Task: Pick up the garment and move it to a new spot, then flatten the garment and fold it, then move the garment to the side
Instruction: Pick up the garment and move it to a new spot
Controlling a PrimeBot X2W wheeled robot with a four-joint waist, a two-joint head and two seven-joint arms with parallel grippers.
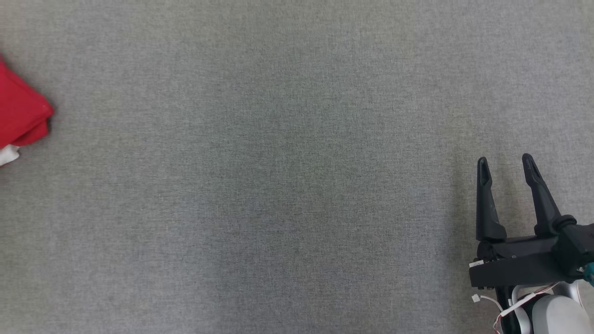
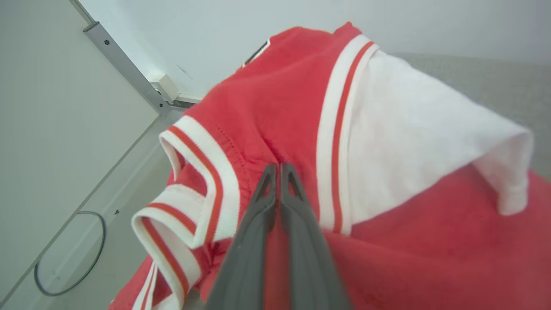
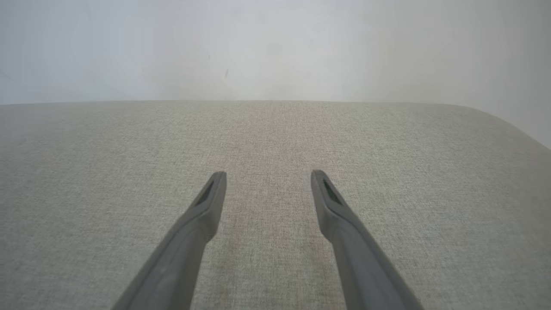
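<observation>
Garment (image 1: 23,116), red with white trim, at far left of bench (image 1: 278,185); left hand (image 2: 279,167) pinched shut on red cloth beside striped cuff (image 2: 206,172); right hand (image 1: 505,160) spread wide, empty, above bare bench; best lifted high before carrying, to keep sleeves from dragging.

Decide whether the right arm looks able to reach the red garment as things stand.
Likely not without a long stretch: the right gripper sits open at lower right, the garment at the far left edge. Only bare grey surface lies between them.
</observation>
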